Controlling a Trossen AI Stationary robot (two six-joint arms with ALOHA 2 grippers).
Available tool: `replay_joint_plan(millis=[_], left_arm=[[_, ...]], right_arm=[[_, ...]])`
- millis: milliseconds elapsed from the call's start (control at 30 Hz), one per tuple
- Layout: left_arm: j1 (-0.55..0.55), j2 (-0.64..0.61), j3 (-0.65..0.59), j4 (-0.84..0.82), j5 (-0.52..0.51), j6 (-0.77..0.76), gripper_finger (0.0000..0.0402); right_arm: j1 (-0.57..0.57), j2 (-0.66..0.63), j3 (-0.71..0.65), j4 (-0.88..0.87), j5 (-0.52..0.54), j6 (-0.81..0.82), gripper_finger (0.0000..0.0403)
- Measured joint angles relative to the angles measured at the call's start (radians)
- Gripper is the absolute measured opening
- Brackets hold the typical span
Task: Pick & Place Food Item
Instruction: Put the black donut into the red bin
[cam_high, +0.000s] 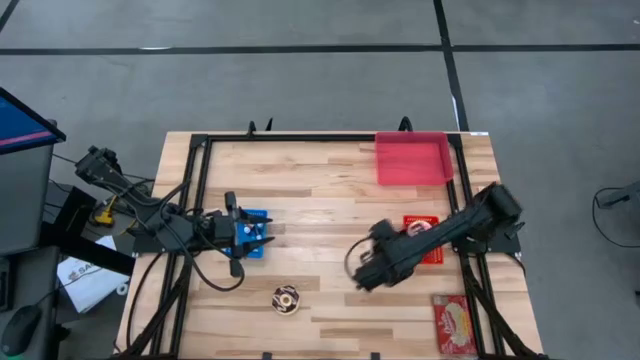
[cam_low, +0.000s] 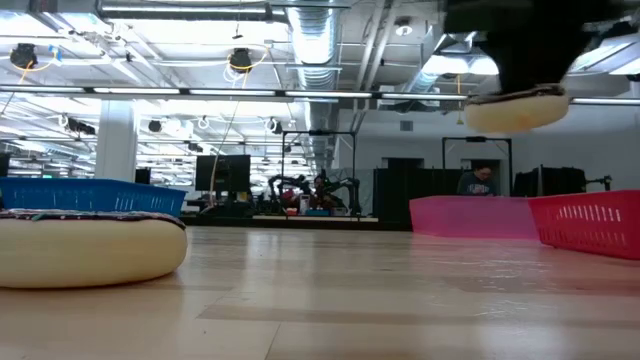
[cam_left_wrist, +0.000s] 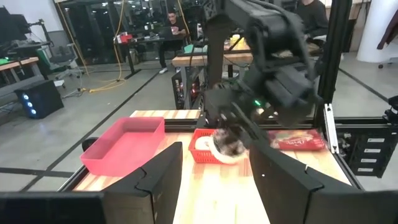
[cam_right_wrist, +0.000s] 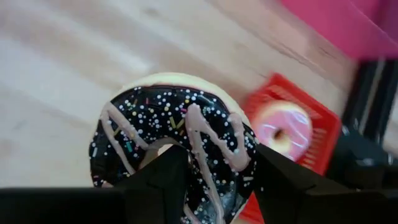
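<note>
A chocolate-glazed donut (cam_right_wrist: 174, 140) with pink drizzle and sprinkles sits between the fingers of my right gripper (cam_right_wrist: 214, 180). The gripper (cam_high: 368, 268) is above the table, just left of a red basket (cam_high: 422, 240) that holds a pink-iced donut (cam_right_wrist: 283, 129). In the low view the held donut (cam_low: 515, 108) hangs high above the tabletop. A second donut (cam_high: 286, 298) lies flat on the table near the front edge. My left gripper (cam_left_wrist: 214, 180) stands open and level beside a blue basket (cam_high: 256, 232) at the left, with nothing between its fingers. My right gripper holds the donut by one side of its ring (cam_right_wrist: 233, 165). One finger (cam_right_wrist: 158, 180) appears to stand at the hole and the other (cam_right_wrist: 283, 183) against the outer rim. The fingers slant down from above. The donut is lifted clear of the table, glaze toward the wrist.
A pink tray (cam_high: 412, 158) lies at the far right corner. A red snack packet (cam_high: 455, 325) lies at the near right corner. Black frame rails (cam_high: 195, 190) run along the table's sides. Bare wood (cam_high: 320, 190) stretches across the middle.
</note>
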Motion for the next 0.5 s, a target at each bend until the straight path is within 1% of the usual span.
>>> replay_joint_plan(millis=[133,267,367,500], left_arm=[[0.0,-0.009,0.0,0.0,0.001,0.004,0.0182],[0.0,-0.022,0.0,-0.001,0.0,0.004,0.0182],[0.0,-0.034,0.0,-0.002,0.0,0.006,0.0182],[0.0,-0.04,0.0,-0.003,-0.011,0.006,0.0182]], right_arm=[[-0.002,-0.171,-0.194,0.02,-0.002,0.197,0.0153],[-0.002,-0.308,-0.369,0.063,-0.017,0.314,0.0151],[-0.012,-0.374,-0.472,0.094,-0.049,0.395,0.0149],[-0.017,-0.422,-0.595,0.159,-0.095,0.494,0.0155]])
